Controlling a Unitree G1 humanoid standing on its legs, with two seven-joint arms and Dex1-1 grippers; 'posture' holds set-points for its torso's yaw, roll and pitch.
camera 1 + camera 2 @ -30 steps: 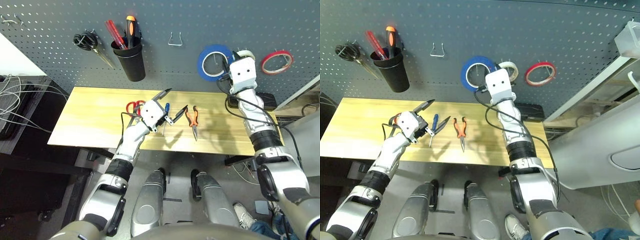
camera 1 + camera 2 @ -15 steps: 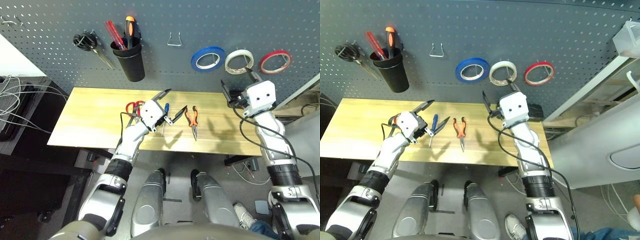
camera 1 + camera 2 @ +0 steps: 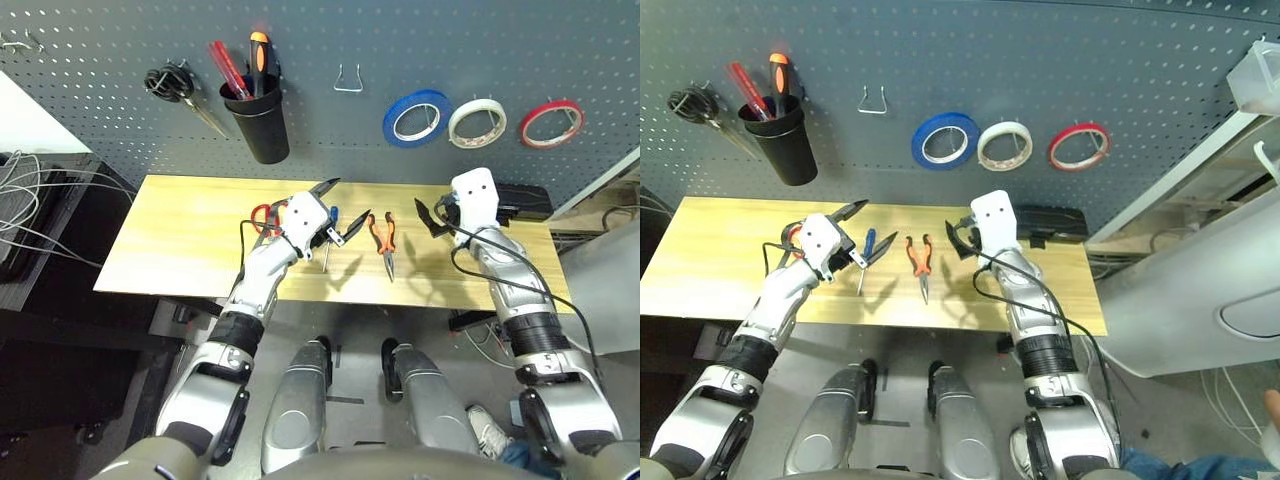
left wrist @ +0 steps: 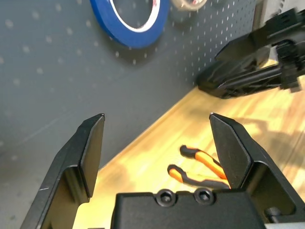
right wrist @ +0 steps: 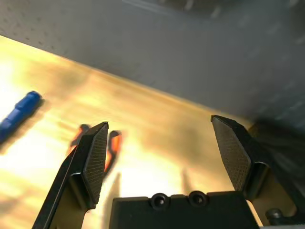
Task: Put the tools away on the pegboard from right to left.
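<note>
Since a second ago my right pincer (image 3: 428, 214) has dropped from the pegboard (image 3: 330, 130), leaving the blue tape ring (image 3: 416, 116) hung beside the white ring (image 3: 476, 122), and hangs with jaws apart, empty, right of the pliers (image 3: 385, 241) on the tabletop (image 3: 190, 240). Pliers look next: reach left, close on the handles. Left pincer (image 3: 340, 210) hovers spread over the screwdriver (image 3: 330, 232), near the red scissors (image 3: 264, 214).

A light wooden table (image 3: 190, 235) stands against the wall. Orange-and-black pliers (image 3: 385, 241) lie near the middle of it, with the tips pointing to the front edge. Just to their left lies a thin blue screwdriver (image 3: 331, 232). Further left are red scissors (image 3: 264, 213), partly hidden. A black box (image 3: 522, 201) sits at the back right corner.
</note>
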